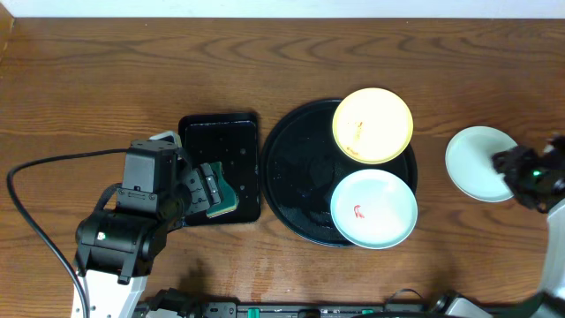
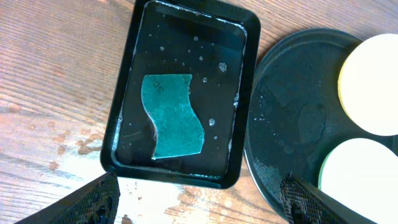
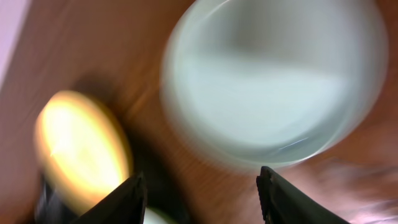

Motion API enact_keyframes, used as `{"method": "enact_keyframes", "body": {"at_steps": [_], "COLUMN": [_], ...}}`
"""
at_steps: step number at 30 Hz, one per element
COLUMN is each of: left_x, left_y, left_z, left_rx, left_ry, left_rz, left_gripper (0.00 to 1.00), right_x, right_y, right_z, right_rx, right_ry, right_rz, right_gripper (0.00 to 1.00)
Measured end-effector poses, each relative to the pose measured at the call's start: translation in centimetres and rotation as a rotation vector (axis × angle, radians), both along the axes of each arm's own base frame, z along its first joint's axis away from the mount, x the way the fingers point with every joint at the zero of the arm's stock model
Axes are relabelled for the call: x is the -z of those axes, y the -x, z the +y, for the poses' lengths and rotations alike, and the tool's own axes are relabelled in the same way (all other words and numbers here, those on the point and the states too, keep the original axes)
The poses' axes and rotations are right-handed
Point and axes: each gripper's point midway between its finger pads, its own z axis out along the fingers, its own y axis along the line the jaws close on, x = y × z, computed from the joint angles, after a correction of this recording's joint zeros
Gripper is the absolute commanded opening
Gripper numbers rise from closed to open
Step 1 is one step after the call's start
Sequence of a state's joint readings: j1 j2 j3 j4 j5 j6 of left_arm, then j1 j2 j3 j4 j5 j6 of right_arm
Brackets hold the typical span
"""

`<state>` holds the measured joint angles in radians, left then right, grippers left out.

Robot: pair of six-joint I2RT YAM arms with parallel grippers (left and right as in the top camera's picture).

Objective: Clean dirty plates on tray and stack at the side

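The round black tray (image 1: 296,168) (image 2: 286,106) carries a pale yellow plate (image 1: 372,124) (image 2: 373,84) (image 3: 78,146) and a mint plate with a red smear (image 1: 373,208) (image 2: 360,171). A second mint plate (image 1: 477,163) (image 3: 267,81) lies flat on the wood to the right of the tray. My right gripper (image 1: 516,168) (image 3: 202,193) hovers at that plate's right edge, half open and closing; the wrist view is blurred. My left gripper (image 1: 212,190) (image 2: 200,193) stands open and holds nothing, above the near rim of the rectangular tray.
The small rectangular black tray (image 1: 221,124) (image 2: 122,106) holds water and a green sponge (image 1: 224,196) (image 2: 173,118), left of the round tray. A black cable (image 1: 44,168) loops over the wood at the far left. The right arm's body fills the right edge.
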<state>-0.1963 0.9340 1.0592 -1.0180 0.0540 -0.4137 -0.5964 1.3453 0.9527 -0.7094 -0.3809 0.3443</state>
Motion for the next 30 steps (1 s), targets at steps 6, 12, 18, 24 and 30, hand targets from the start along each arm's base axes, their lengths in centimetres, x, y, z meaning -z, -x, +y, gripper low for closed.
{"method": "enact_keyframes", "body": {"at_steps": [6, 12, 18, 24, 30], "left_x": [0.0, 0.1, 0.2, 0.2, 0.2], "left_y": [0.0, 0.0, -0.1, -0.1, -0.1], "left_z": [0.0, 0.0, 0.0, 0.0, 0.0], "left_rx": [0.0, 0.0, 0.0, 0.0, 0.0], "left_ry": [-0.001, -0.001, -0.001, -0.002, -0.002], "left_rz": [0.002, 0.005, 0.007, 0.008, 0.008], "left_gripper": [0.83, 0.83, 0.83, 0.83, 0.83], "right_x": [1.7, 7.9, 10.6, 9.2, 6.6], "right_y": [3.4, 7.4, 8.7, 7.7, 5.3], "right_z": [11.5, 13.4, 13.8, 15.0, 17.6], "right_rx": [-0.414, -0.478, -0.469, -0.569, -0.709], "right_ry": [-0.049, 0.137, 0.19, 0.168, 0.126], "right_rz": [0.173, 0.395, 0.424, 0.361, 0.199], "right_gripper": [0.54, 0.36, 0.01, 0.01, 0.01]}}
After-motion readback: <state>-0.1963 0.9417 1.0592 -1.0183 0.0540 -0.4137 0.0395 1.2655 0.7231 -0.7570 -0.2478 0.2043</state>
